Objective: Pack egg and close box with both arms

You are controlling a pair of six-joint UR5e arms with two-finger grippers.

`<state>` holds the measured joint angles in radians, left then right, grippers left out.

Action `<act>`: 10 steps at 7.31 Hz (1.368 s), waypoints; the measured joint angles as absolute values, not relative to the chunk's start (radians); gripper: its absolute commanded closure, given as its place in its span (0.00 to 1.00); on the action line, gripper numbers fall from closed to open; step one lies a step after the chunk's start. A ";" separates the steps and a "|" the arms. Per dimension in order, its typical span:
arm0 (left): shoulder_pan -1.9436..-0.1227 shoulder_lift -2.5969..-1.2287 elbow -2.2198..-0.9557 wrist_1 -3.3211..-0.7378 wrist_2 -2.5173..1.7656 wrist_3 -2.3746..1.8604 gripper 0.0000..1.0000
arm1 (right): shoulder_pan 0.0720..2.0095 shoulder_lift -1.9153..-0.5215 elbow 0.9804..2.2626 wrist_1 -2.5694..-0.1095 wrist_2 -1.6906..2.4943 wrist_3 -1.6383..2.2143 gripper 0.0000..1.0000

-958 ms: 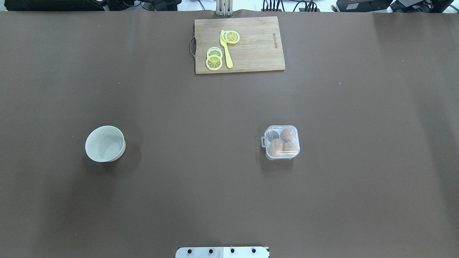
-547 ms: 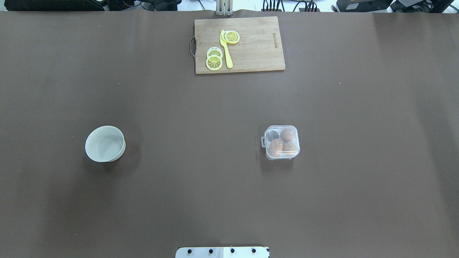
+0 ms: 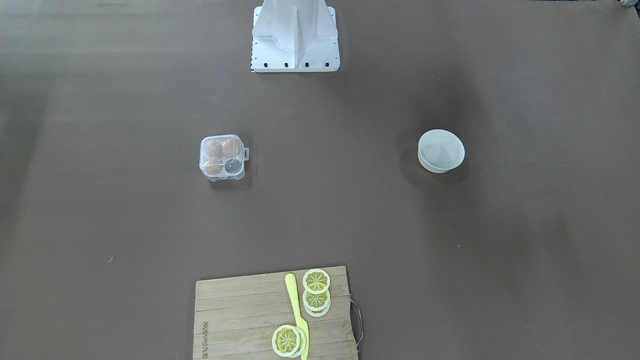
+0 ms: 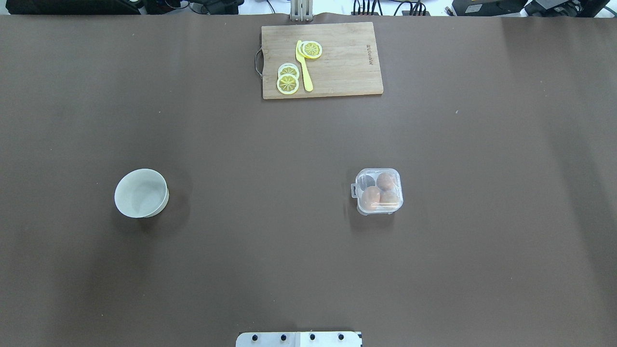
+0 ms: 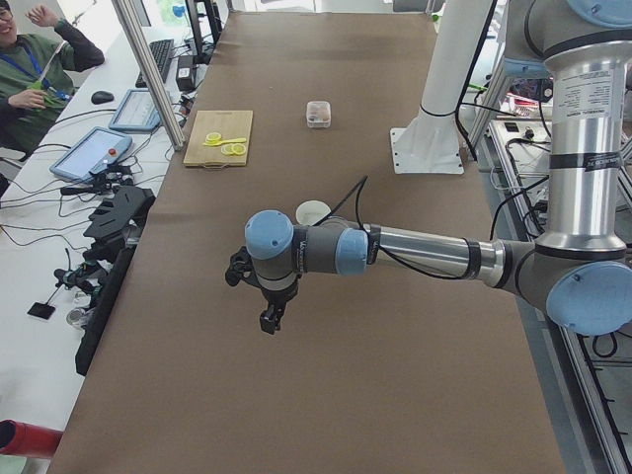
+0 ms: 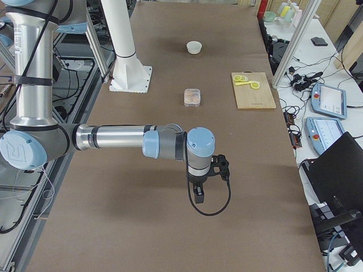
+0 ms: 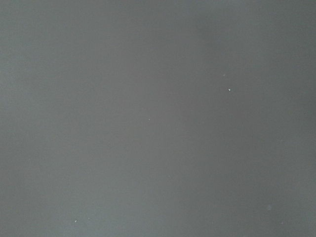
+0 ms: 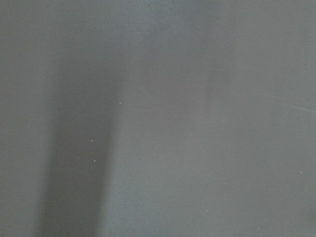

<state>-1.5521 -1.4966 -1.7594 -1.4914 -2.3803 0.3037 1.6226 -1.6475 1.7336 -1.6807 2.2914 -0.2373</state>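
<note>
The box (image 4: 379,191) is a small clear case on the brown table, right of centre, with its lid down and its latch tab pointing left. Three tan eggs lie inside it, one of them the egg (image 4: 385,181) at the back; the fourth cell holds nothing. The box (image 3: 222,156) also shows in the front view. Both arms hang over the table's ends, far from the box. The left gripper (image 5: 269,321) and the right gripper (image 6: 198,198) show only in the side views, pointing down, and I cannot tell whether they are open or shut. Both wrist views show only bare table.
A white bowl (image 4: 141,193) stands left of centre. A wooden cutting board (image 4: 342,72) at the far edge carries lemon slices (image 4: 288,79) and a yellow knife (image 4: 303,67). The robot's base plate (image 4: 299,339) is at the near edge. A person (image 5: 30,69) sits beyond the table.
</note>
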 measured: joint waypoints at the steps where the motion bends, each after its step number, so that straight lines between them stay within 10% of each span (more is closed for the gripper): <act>1: -1.553 -1.488 -1.761 -1.493 -2.381 0.304 0.02 | 1.596 -1.644 1.743 -1.682 2.300 -0.207 0.00; 10: -1.554 -1.444 -1.775 -1.495 -2.380 0.303 0.02 | 1.551 -1.675 1.749 -1.677 2.315 -0.153 0.00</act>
